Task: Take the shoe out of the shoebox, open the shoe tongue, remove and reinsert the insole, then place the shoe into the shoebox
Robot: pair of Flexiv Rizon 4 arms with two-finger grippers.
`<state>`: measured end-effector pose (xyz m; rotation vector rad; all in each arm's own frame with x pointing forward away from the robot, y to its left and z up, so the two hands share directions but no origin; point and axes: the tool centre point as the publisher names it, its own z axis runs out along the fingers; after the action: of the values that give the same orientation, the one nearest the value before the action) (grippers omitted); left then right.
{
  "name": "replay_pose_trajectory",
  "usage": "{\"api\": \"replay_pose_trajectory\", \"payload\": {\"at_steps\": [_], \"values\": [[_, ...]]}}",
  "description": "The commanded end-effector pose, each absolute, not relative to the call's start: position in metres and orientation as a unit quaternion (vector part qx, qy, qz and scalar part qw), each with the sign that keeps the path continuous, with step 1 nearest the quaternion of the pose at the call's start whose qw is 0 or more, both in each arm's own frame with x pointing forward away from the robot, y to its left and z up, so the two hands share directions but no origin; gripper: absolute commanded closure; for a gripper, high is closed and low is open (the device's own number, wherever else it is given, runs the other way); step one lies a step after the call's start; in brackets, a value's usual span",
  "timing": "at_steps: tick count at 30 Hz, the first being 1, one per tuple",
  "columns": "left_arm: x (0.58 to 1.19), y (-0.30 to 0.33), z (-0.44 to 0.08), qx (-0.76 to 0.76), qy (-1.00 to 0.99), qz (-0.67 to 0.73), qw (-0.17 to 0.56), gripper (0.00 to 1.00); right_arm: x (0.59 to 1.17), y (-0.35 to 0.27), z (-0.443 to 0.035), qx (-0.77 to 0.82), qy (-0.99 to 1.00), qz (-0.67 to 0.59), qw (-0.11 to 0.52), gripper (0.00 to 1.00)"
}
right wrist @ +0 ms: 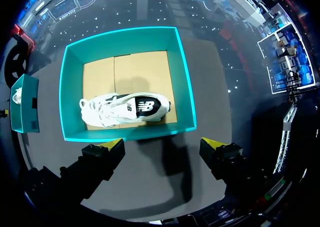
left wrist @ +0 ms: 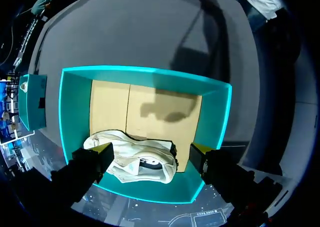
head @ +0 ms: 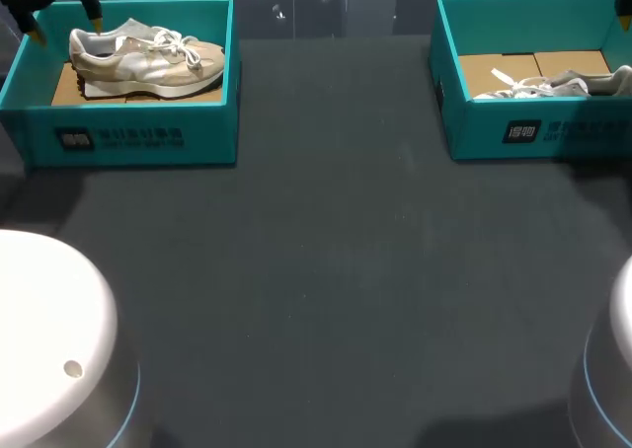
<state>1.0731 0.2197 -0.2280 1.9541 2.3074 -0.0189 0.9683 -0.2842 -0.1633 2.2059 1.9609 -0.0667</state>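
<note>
Left side: the left shoebox [head: 128, 137], teal with a brown cardboard floor, stands on the dark table [head: 326, 261] at its far left. The beige shoe [head: 148, 58] lies inside it on its sole, heel toward the box's left end, laces on top. The left gripper [head: 64, 24] hangs over that heel end. In the left wrist view its fingers [left wrist: 102, 152] stand wide apart, one to each side of the shoe's heel opening, with no grip on the shoe evident.

Right side: the right shoebox [head: 533, 132], of the same teal, stands at the table's far right, well apart from the first. The white shoe [head: 553, 85] lies in it along the near wall, laces loose. In the right wrist view the right gripper [right wrist: 162, 146] is above bare table just outside that box's wall, its fingers [right wrist: 112, 147] spread wide and holding nothing.
</note>
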Motion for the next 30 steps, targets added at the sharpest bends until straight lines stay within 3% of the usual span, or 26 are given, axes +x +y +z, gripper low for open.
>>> {"api": "replay_pose_trajectory", "payload": {"at_steps": [1, 16, 30], "values": [[1.076, 0.219, -0.227, 0.646, 0.761, -0.008, 0.054, 0.0, 0.968, -0.284, -0.163, 0.744, 0.661, -0.023, 0.094, 0.0], [1.142, 0.241, -0.253, 0.692, 0.72, 0.0, 0.054, 0.0, 0.968, -0.284, -0.163, 0.744, 0.661, -0.023, 0.094, 0.0], [1.166, 0.253, -0.29, 0.702, 0.712, 0.021, 0.033, 0.01, 0.968, -0.284, -0.163, 0.744, 0.661, -0.023, 0.094, 0.0]]}}
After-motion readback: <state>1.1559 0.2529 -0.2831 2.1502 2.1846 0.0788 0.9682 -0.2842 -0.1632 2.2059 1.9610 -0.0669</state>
